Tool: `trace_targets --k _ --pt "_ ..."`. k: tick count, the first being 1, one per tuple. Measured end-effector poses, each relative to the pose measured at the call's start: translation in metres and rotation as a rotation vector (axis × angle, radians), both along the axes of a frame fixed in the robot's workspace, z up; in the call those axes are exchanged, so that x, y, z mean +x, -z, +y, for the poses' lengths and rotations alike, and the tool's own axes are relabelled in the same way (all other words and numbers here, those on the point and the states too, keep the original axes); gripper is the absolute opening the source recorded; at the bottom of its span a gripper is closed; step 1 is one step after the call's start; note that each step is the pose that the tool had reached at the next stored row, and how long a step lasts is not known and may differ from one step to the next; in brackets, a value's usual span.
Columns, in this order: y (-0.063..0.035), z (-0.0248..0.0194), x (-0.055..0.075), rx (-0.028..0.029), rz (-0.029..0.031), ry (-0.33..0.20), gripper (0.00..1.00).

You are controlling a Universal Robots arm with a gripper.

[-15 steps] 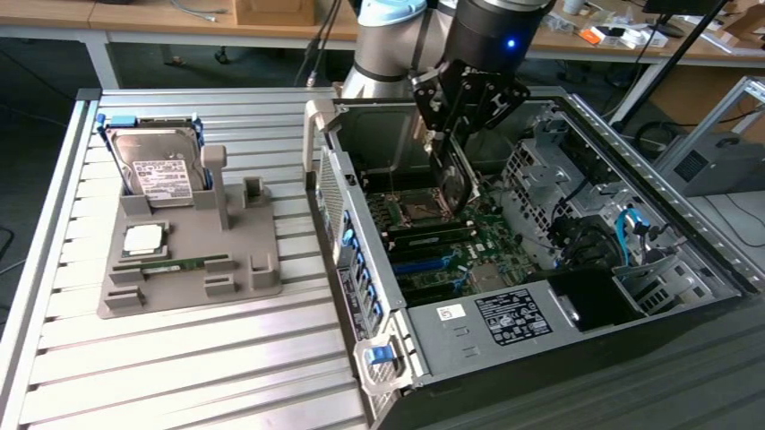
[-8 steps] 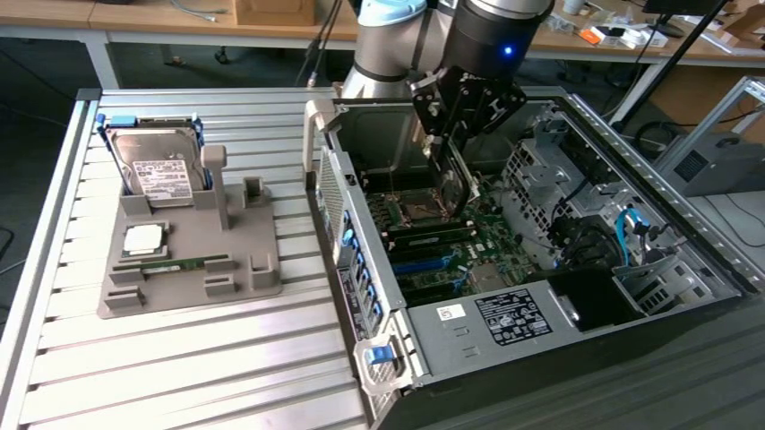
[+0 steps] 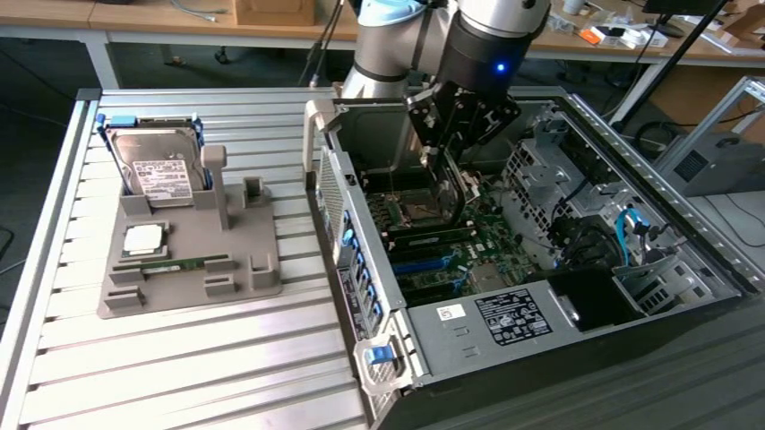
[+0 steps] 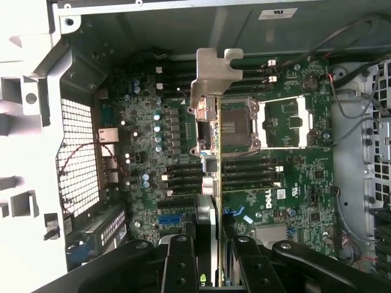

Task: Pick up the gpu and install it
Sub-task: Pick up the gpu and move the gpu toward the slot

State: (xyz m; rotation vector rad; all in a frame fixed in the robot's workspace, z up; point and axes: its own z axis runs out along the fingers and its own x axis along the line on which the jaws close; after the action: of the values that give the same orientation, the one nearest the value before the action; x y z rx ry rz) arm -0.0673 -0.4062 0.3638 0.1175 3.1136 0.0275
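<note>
Nearest in the exterior view lies the open black tower computer case (image 3: 347, 215). Deep inside it the black two-fingered gripper (image 4: 211, 262) is clenched on the gpu (image 4: 211, 85) — a thin dark card with a silver metal bracket, held edge-on over the green motherboard (image 4: 146, 140) by the square processor socket (image 4: 237, 125). At the case's nine o'clock in the exterior view, the grey holder tray (image 3: 239, 278) carries a green RAM stick (image 3: 179, 266) at its six o'clock — and a silver hard drive (image 3: 161, 166) at twelve.
</note>
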Motion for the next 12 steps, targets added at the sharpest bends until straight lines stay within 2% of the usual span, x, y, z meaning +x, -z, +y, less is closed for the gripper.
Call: trace_targets --k 12 --pt "0.0062 0.0 0.0 0.0001 0.0 0.0 0.27"
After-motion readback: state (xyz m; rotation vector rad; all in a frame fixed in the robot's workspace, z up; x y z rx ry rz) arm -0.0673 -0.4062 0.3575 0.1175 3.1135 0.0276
